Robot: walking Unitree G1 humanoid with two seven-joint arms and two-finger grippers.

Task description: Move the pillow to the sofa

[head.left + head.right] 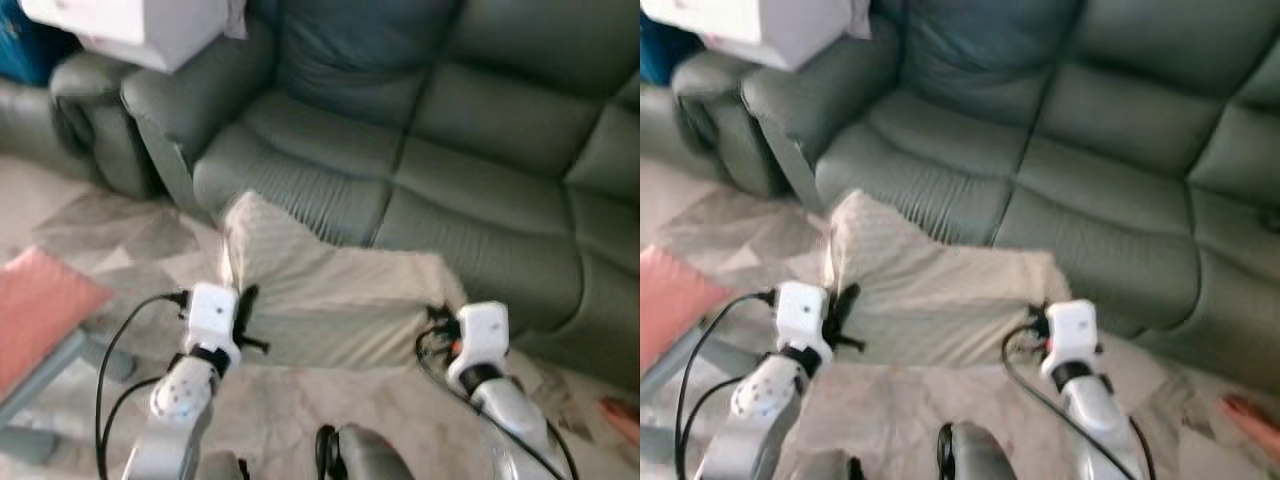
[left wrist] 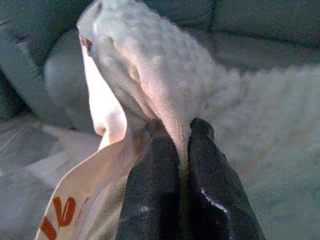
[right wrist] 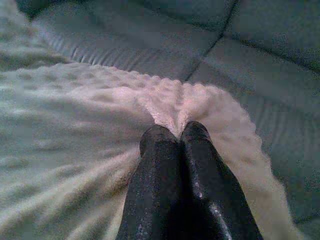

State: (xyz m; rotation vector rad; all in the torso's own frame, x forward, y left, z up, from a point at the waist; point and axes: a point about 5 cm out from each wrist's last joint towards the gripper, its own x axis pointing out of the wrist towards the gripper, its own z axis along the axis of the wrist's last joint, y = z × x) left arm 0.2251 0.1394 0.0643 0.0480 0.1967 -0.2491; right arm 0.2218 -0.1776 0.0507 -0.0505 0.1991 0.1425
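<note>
A cream textured pillow (image 1: 330, 290) hangs between my two grippers, lifted in front of the grey-green leather sofa (image 1: 420, 150). My left gripper (image 1: 243, 312) is shut on the pillow's left edge, where a white tag with red print (image 2: 102, 105) dangles. My right gripper (image 1: 437, 318) is shut on the pillow's right corner (image 3: 175, 107). In both wrist views the black fingers (image 2: 155, 195) pinch folds of the fabric. The pillow's upper left corner (image 1: 245, 205) stands higher than the rest, close to the sofa's seat front.
A white box (image 1: 140, 25) rests on the sofa's left armrest (image 1: 170, 95). A pink cushion (image 1: 40, 310) lies on a low frame at the left. Pale patterned floor (image 1: 120, 230) runs beneath. Something pink (image 1: 622, 418) lies at the lower right on the floor.
</note>
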